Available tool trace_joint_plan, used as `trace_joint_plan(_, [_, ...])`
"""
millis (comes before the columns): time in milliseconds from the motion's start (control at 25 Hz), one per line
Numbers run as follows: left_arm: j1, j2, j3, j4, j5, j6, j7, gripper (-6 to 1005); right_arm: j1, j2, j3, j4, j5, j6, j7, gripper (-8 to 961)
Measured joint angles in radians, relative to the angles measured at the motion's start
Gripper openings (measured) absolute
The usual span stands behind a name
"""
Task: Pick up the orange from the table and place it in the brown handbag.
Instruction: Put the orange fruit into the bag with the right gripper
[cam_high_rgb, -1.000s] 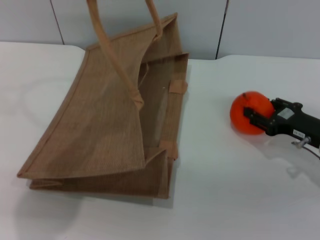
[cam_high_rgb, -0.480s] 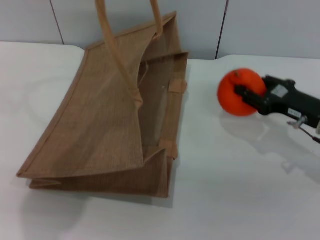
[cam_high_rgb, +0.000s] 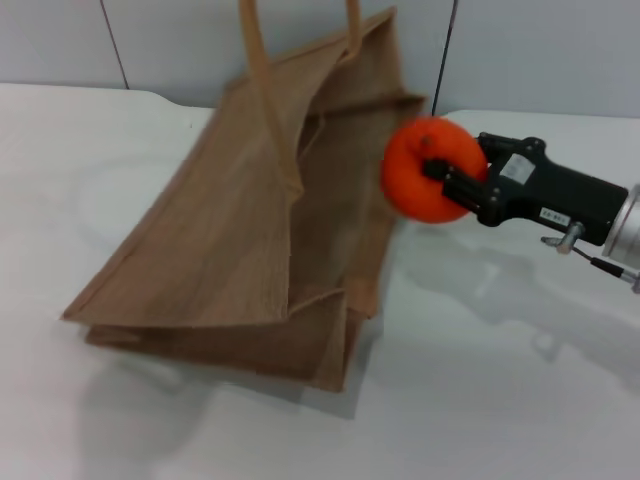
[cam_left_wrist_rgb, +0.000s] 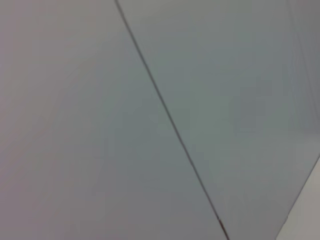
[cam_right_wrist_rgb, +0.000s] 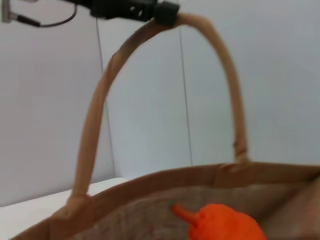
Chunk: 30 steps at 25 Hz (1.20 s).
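Note:
The orange is off the table, held in the air by my right gripper, which is shut on it. It hangs at the right edge of the brown handbag's open mouth. In the right wrist view the orange shows just in front of the bag's rim. The same view shows my left gripper above, shut on the top of a looped handle and holding it up. The left gripper is out of the head view.
The bag lies tilted on the white table, mouth towards the right arm, and takes up the middle and left. Grey wall panels stand behind the table. The left wrist view shows only wall panels.
My right gripper has lifted the orange off the table and carried it left to the bag's mouth. The bag has been pulled up and to the right by its handle.

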<state>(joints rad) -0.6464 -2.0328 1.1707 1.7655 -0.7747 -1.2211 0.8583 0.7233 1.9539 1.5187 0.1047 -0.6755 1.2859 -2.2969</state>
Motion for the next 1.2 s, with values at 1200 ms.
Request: trace_joint_plan(1200, [-0.012, -0.004, 0.104, 0.054, -0.051, 0.017, -0.037, 117, 0.097, 0.064, 0.007, 0.036, -0.091, -0.176, -0.073, 173])
